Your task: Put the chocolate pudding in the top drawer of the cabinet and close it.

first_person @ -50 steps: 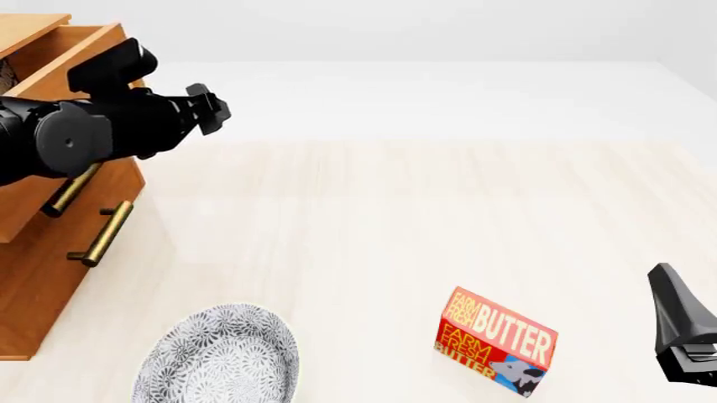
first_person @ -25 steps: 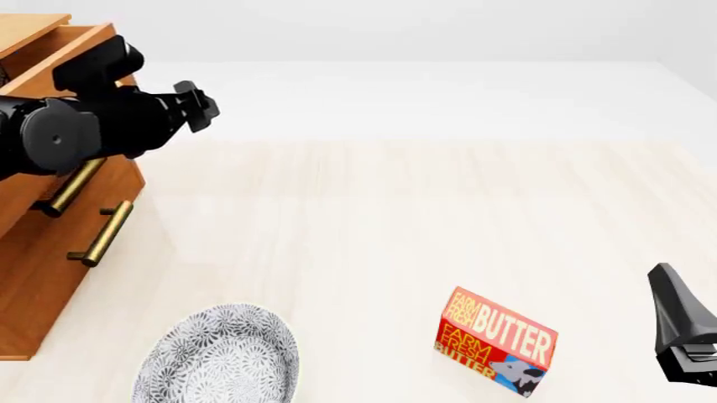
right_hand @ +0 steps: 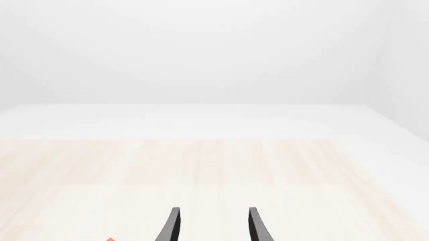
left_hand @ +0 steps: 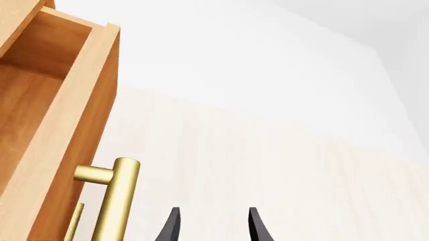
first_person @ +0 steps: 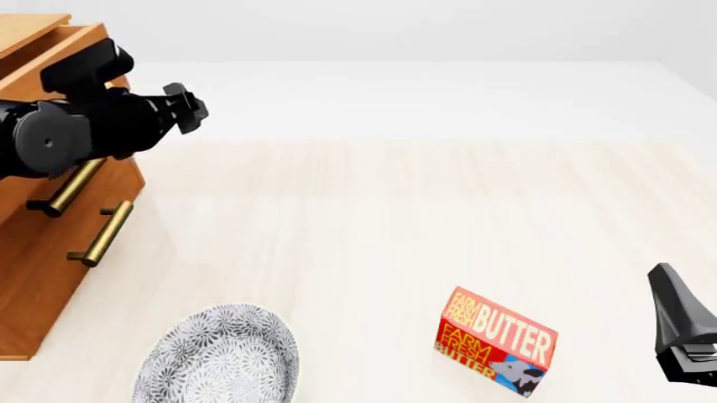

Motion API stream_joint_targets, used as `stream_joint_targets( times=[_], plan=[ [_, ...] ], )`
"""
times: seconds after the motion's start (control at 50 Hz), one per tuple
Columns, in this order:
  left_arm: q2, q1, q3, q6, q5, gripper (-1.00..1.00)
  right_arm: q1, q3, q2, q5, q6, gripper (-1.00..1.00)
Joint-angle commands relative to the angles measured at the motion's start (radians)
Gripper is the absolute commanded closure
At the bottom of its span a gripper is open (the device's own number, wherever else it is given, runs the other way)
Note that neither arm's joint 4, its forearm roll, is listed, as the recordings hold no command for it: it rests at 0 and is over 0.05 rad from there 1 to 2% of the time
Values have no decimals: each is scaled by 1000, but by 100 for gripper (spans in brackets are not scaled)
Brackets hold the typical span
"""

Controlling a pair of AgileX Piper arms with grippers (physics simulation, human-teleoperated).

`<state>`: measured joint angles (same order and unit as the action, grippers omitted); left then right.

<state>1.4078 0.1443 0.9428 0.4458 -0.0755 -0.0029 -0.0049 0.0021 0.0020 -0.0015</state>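
The cabinet stands at the table's left edge. Its top drawer is pulled out a little, with its brass handle below my left arm. My left gripper hovers just past the drawer's front corner. In the left wrist view it is open and empty, with the drawer front and its handle close beside one finger. The right gripper rests low at the right edge, open with nothing in it. The chocolate pudding is out of view.
A red-orange butter box lies at the front, right of centre. A patterned grey plate sits at the front left, near the cabinet. The lower drawer's handle sticks out toward the table.
My left arm has shifted left toward the cabinet, and the top drawer has slid a little further in. The right arm has not moved.
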Motion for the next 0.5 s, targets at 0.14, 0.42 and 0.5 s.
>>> stream_joint_targets(
  times=[0.14, 0.42, 0.5],
  plan=[
    [9, -29, -1, -12, -2, -100, 0, 0, 0, 0, 0, -100],
    [11, -61, -5, -15, 3, -100, 0, 0, 0, 0, 0, -100],
    [14, -70, -11, -15, 10, -100, 0, 0, 0, 0, 0, -100]
  ],
)
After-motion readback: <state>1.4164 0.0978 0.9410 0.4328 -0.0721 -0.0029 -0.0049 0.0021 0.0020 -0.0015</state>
